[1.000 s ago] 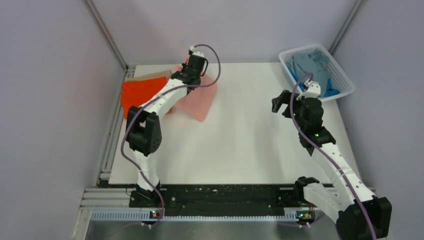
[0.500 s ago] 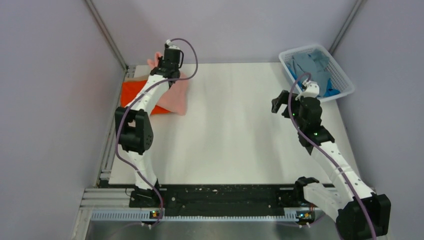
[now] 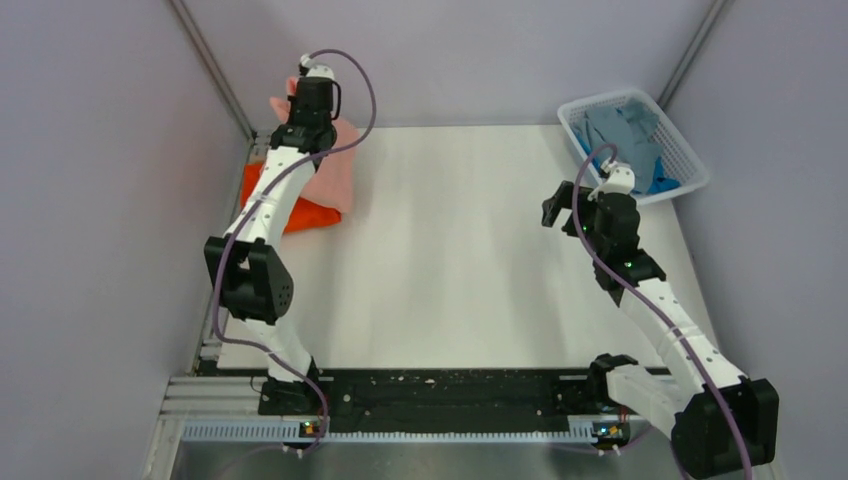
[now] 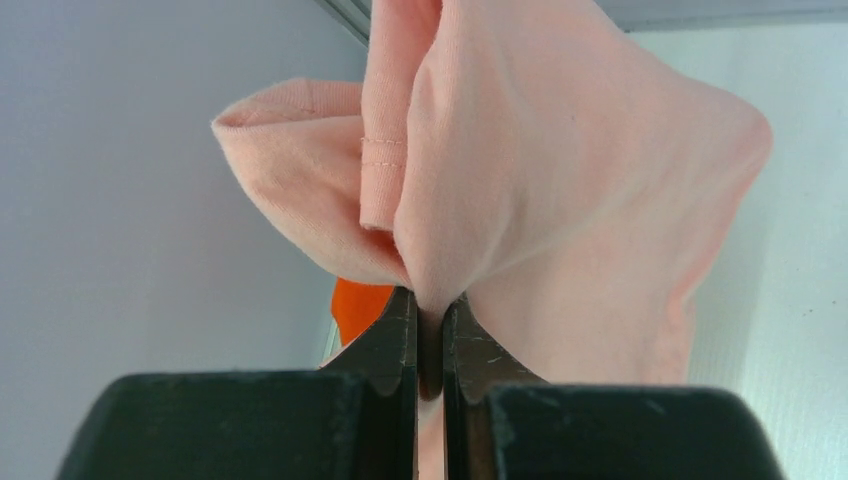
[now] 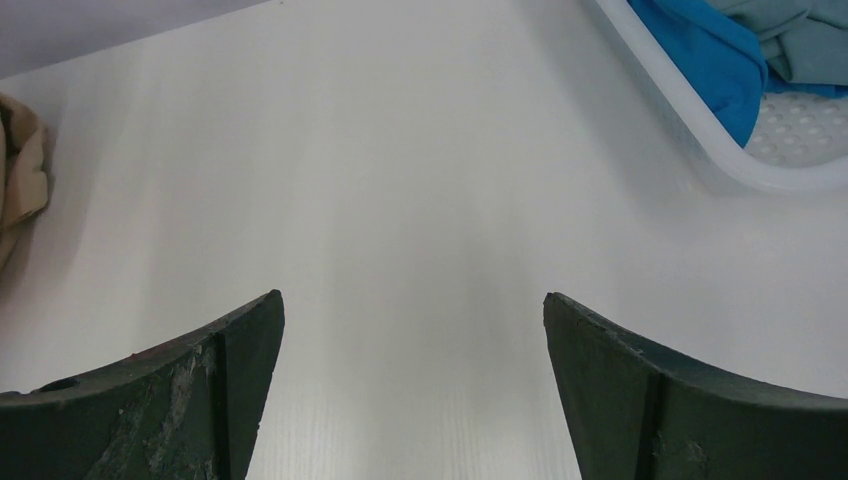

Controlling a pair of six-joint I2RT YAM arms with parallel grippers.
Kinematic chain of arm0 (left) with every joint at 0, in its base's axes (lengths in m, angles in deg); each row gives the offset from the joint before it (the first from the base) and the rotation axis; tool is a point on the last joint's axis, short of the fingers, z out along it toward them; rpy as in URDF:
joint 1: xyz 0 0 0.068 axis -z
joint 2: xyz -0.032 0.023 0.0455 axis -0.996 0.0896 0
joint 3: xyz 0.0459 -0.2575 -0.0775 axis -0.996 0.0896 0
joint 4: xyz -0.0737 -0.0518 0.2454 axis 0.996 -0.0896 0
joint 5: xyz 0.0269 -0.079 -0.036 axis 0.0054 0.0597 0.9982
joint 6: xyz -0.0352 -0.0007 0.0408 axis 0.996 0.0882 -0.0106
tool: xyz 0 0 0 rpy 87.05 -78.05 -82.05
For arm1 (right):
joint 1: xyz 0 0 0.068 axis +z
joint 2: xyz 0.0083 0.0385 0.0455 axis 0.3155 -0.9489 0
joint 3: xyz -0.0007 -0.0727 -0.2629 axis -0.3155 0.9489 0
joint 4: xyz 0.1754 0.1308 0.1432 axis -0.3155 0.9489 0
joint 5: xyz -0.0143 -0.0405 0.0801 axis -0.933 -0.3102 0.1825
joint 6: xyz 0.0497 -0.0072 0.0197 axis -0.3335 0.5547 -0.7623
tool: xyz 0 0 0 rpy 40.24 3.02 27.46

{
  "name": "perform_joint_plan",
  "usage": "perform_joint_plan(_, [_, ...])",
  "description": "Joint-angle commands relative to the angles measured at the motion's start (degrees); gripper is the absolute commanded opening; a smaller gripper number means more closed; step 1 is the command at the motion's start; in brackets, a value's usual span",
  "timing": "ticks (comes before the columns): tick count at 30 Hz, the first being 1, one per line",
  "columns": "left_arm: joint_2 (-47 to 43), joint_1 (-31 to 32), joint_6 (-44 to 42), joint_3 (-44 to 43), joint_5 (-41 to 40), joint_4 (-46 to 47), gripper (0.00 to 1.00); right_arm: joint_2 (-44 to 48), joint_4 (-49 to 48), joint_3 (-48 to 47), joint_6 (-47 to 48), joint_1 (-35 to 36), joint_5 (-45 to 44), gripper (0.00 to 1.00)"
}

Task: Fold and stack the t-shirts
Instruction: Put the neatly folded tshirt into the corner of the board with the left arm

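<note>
My left gripper (image 3: 300, 92) (image 4: 430, 300) is shut on a fold of the salmon pink t-shirt (image 3: 335, 178) (image 4: 560, 170). It holds the shirt up at the far left corner, and the cloth drapes down over the bright orange t-shirt (image 3: 300, 213) (image 4: 358, 305) lying flat on the table. My right gripper (image 3: 556, 205) (image 5: 412, 300) is open and empty above the bare table, left of the basket. The grey t-shirt (image 3: 618, 128) (image 5: 800, 40) and the blue t-shirt (image 3: 662, 183) (image 5: 710, 60) lie crumpled in the basket. A bit of tan cloth (image 5: 20, 170) shows at the left edge of the right wrist view.
The white mesh basket (image 3: 690, 170) (image 5: 690, 120) stands at the far right corner. Grey walls and metal frame rails (image 3: 215, 290) enclose the white table (image 3: 460, 270). The left arm reaches along the table's left side.
My left gripper has carried the salmon pink shirt leftward and back, from mid-left of the table to over the orange shirt by the corner. The right arm has barely moved.
</note>
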Motion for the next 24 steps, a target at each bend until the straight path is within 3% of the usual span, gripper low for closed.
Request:
perform_joint_plan(1, [-6.36, -1.43, 1.38, -2.62, 1.04, 3.84, 0.0, -0.31, -1.73, -1.39, 0.91, -0.03, -1.09, 0.99])
perform_joint_plan(13, [-3.5, -6.25, 3.15, 1.71, 1.35, 3.95, 0.0, -1.55, -1.82, -1.56, 0.99, 0.03, -1.06, 0.99])
perform_joint_plan(18, [-0.8, -6.7, 6.13, 3.97, -6.79, 4.2, 0.0, -1.98, -1.97, -1.58, 1.07, 0.0, -1.39, 0.99])
perform_joint_plan(24, [0.61, -8.11, 9.27, 8.89, -7.08, 9.9, 0.0, -3.63, -1.9, -2.19, 0.91, 0.03, -0.32, 0.99])
